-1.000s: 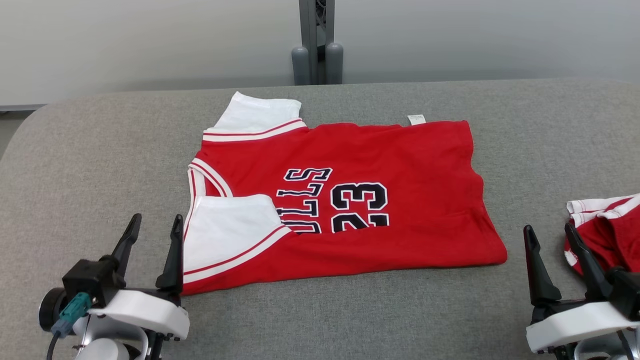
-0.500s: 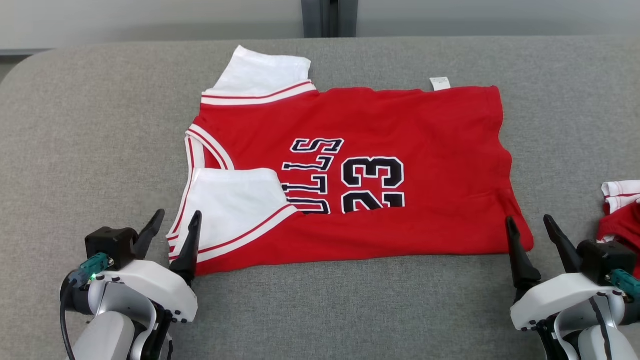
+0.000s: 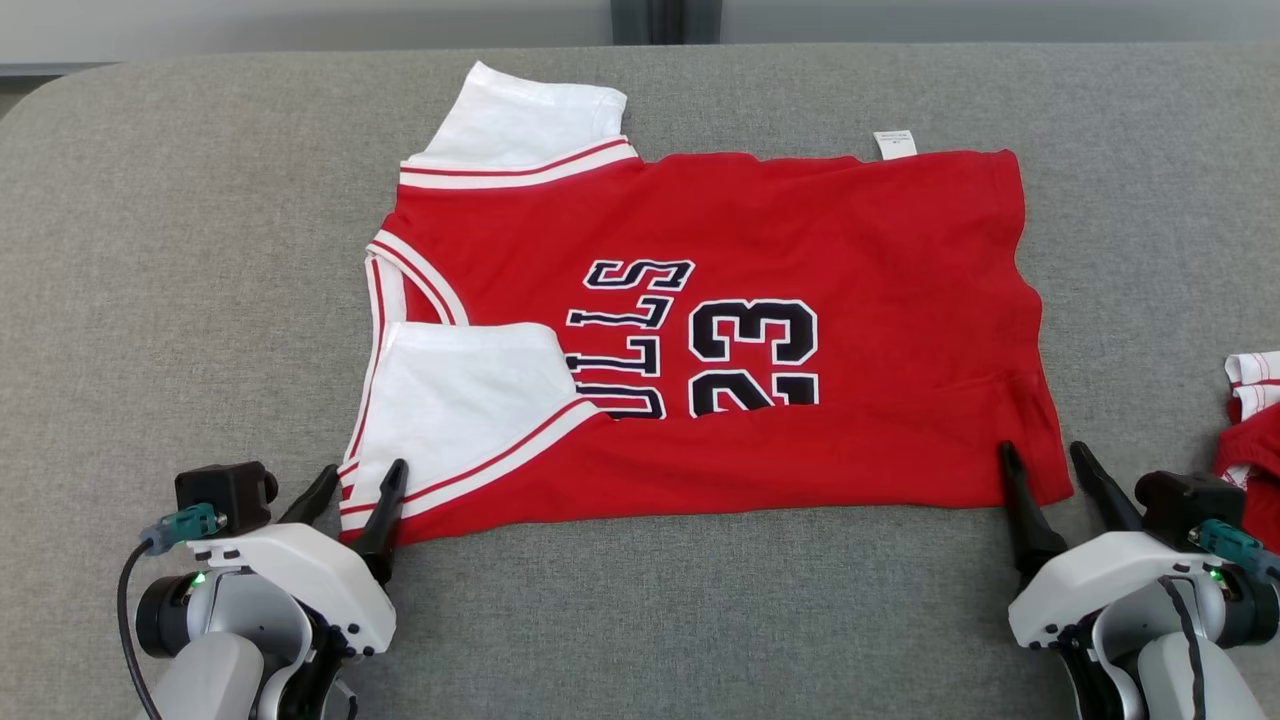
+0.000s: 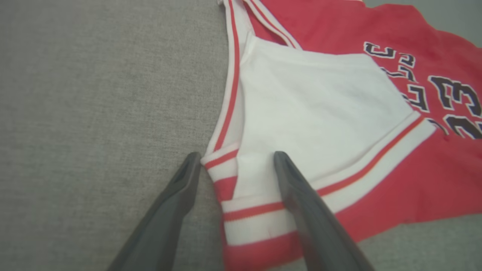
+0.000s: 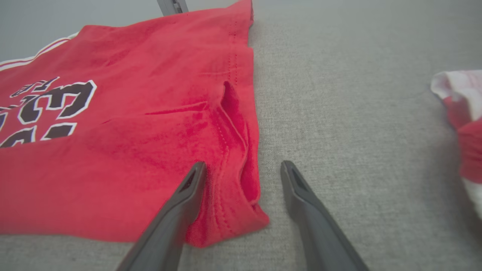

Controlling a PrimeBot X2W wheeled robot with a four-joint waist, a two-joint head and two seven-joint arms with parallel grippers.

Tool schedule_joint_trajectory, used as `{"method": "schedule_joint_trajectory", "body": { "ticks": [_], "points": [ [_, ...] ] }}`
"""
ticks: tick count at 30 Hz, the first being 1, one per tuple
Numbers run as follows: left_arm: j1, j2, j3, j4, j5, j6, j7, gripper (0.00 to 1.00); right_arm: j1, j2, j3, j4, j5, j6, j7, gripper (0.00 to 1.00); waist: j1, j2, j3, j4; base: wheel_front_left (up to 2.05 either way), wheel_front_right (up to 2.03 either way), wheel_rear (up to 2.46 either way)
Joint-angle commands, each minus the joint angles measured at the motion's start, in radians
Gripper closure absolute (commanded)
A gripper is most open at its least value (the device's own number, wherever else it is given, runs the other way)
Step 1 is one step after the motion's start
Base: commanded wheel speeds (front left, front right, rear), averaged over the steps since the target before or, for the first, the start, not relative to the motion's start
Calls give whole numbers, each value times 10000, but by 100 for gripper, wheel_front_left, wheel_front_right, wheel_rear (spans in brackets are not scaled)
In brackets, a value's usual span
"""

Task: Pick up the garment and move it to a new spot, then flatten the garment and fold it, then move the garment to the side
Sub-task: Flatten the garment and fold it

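Note:
A red jersey (image 3: 760, 230) with white sleeves and a black "23" lies flat on the grey table (image 3: 150, 250), its near long edge folded over. My left gripper (image 3: 362, 478) stands open astride the jersey's near left corner (image 4: 241, 177), where the white striped sleeve hem lies between the fingers. My right gripper (image 3: 1042, 452) is open too, straddling the near right corner of the red hem (image 5: 241, 188); one finger (image 5: 192, 180) rests over the cloth, the other on bare table.
A second red and white garment (image 3: 1250, 420) lies crumpled at the table's right edge, close beside my right arm, also in the right wrist view (image 5: 463, 124). A grey post (image 3: 665, 18) stands behind the table. Bare grey tabletop runs along the near edge.
The head camera has tilted down, shifting the whole picture. Both grippers have lowered to straddle its near corners, staying open.

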Motion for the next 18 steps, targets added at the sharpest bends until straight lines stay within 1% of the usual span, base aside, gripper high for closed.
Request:
{"method": "schedule_joint_trajectory", "body": {
  "ticks": [1,2,3,4,5,6,7,9,13,18],
  "points": [
    [36,-54,-3,61,-158,26,240,0,-113,-40,75,228,113,-4,40,0,0,-1,7,3,0,0,0],
    [45,-78,-21,70,-235,34,393,0,-163,-34,127,327,151,-4,41,0,0,-1,6,3,0,0,0],
    [53,-90,-42,68,-285,40,529,0,-211,-25,197,417,201,-2,26,14,0,-1,6,0,0,0,0],
    [70,-94,-70,69,-336,78,679,11,-251,-20,269,495,242,-2,13,49,0,-1,1,-5,0,0,0],
    [86,-102,-76,29,-409,49,766,52,-289,-18,309,561,264,-2,6,70,0,-1,-5,-12,0,0,0],
    [106,-100,-67,-19,-453,49,849,91,-327,-17,361,607,321,-2,-20,100,0,-1,-14,-22,0,0,0],
    [134,-72,-96,-48,-474,68,940,100,-350,-21,378,656,377,-4,-28,100,0,-1,-28,-30,0,0,0],
    [185,-72,-54,-185,-593,38,1004,100,-392,-39,378,673,472,-7,-140,100,0,-1,-59,-49,0,0,0],
    [281,113,70,-545,-626,147,1002,100,-297,-73,371,517,720,-6,-198,100,0,-1,-156,-71,0,0,0],
    [674,327,236,-1275,-778,176,1027,100,189,-126,263,-190,891,-6,-134,100,0,-1,-343,-58,0,0,0]
  ]
}}
